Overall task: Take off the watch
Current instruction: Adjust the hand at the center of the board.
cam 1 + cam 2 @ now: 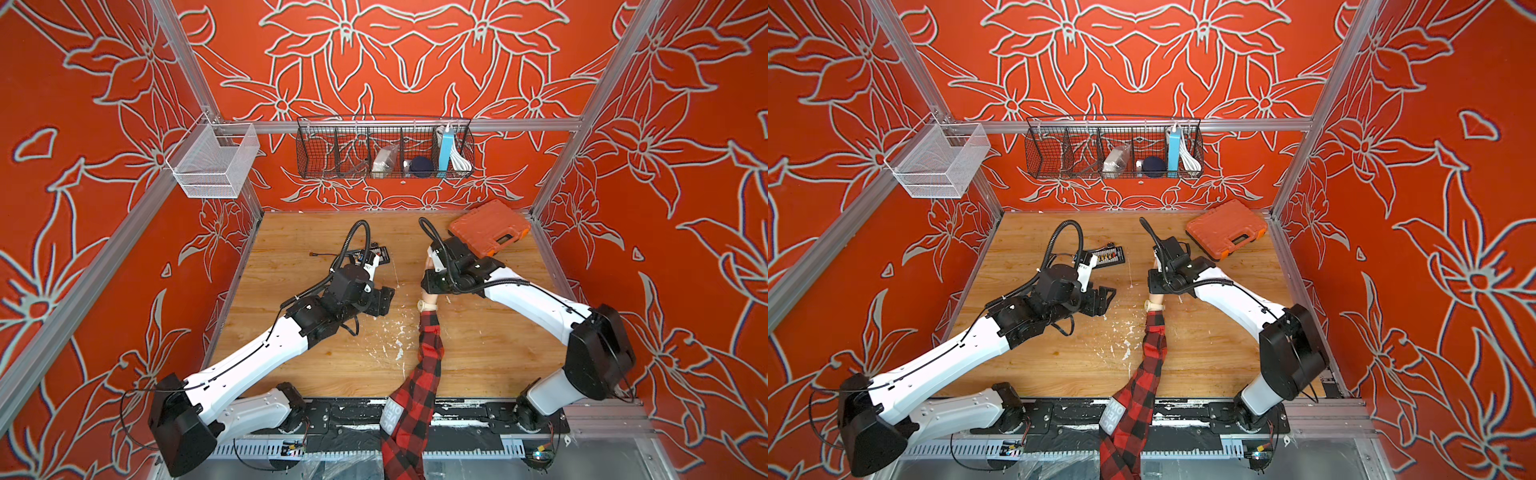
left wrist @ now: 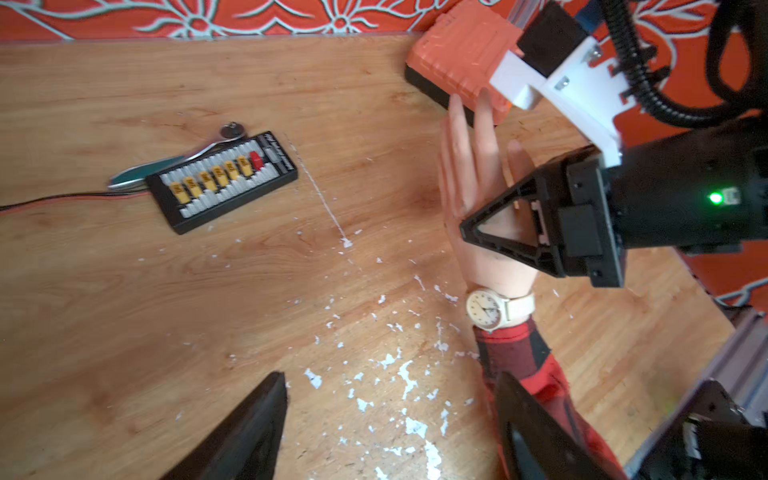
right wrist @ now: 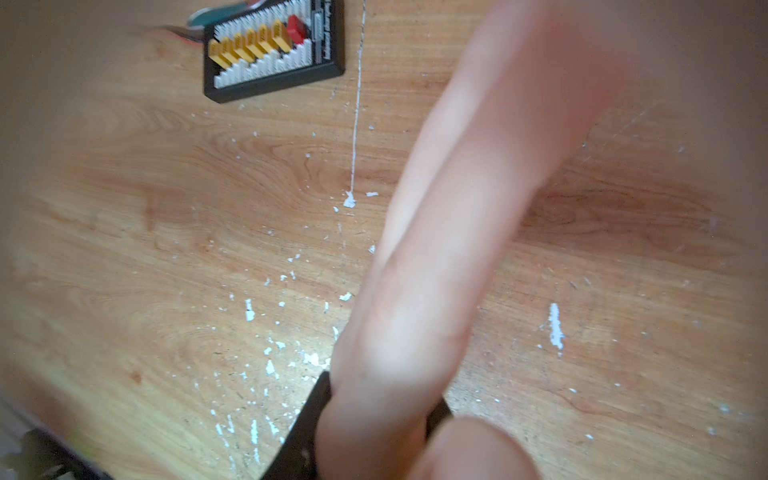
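Note:
The watch (image 2: 484, 309) has a pale round face and a cream strap. It sits on the wrist of a person's hand (image 2: 469, 166) that comes out of a red-black plaid sleeve (image 1: 424, 361). Both top views show the watch (image 1: 424, 306) (image 1: 1152, 305) just above the cuff. My right gripper (image 2: 473, 226) (image 1: 432, 278) is shut across the palm of the hand (image 3: 457, 249), a little beyond the watch. My left gripper (image 2: 390, 382) (image 1: 384, 297) stands open over the table left of the wrist, holding nothing; both fingers are clear of the sleeve.
A black tray with yellow connectors (image 2: 224, 183) and a ratchet wrench (image 2: 208, 149) lie at the back left. An orange tool case (image 1: 488, 226) sits at the back right, near the fingertips. White flakes (image 2: 395, 374) litter the wood. Wire baskets (image 1: 384, 147) hang on the back wall.

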Controlling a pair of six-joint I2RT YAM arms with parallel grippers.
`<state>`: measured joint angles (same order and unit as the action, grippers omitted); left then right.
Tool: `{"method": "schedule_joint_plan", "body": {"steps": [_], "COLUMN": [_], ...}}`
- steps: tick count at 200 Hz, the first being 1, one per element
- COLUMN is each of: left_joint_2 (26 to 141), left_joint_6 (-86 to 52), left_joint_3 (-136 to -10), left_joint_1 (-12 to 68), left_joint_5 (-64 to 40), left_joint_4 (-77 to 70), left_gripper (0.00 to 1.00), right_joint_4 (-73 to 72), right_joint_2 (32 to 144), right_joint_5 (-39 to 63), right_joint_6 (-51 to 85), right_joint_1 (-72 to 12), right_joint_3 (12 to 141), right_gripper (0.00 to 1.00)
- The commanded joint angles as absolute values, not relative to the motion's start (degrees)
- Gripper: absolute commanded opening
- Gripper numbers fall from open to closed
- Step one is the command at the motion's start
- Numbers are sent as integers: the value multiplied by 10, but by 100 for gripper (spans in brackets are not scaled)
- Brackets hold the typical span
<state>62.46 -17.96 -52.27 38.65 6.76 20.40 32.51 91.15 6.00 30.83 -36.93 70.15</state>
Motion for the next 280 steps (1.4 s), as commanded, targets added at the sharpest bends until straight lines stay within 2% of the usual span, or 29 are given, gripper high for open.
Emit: {"method": "schedule_joint_plan", "body": {"steps": [1,52,78,146,160,176,195,219,248,280], "left_joint_2": [615,596,572,537,534,531,532,537,546,562], "left_joint_6": [-169,-133,-116,-119,-120,-121,-121,-122,-124,-126], "left_joint_3": [-543,-611,-602,-585,-581,-578,-577,-575,-573,-573], "left_joint_1": [359,332,330,329,329,329,329,329,329,329], "left_joint_5": [77,78,102,118,121,123,123,117,103,65], "left_joint_4": [251,354,368,367,366,364,363,361,352,338], "left_gripper": [79,80,80,80,80,80,80,80,80,79], "right_joint_4": [437,516,529,516,517,518,479,413,317,270], "right_joint_2": [946,1040,1080,1173,1189,1202,1189,1146,1074,988], "right_joint_5": [-27,-115,-146,-148,-142,-113,-33,71,180,217], "right_joint_6": [259,236,241,263,269,273,278,293,322,314], "right_joint_1": [-383,-403,-412,-445,-451,-455,-455,-452,-431,-385], "right_joint_3": [742,801,822,907,932,964,967,941,868,764], "right_gripper": [27,30,30,31,38,46,53,68,68,68]}}
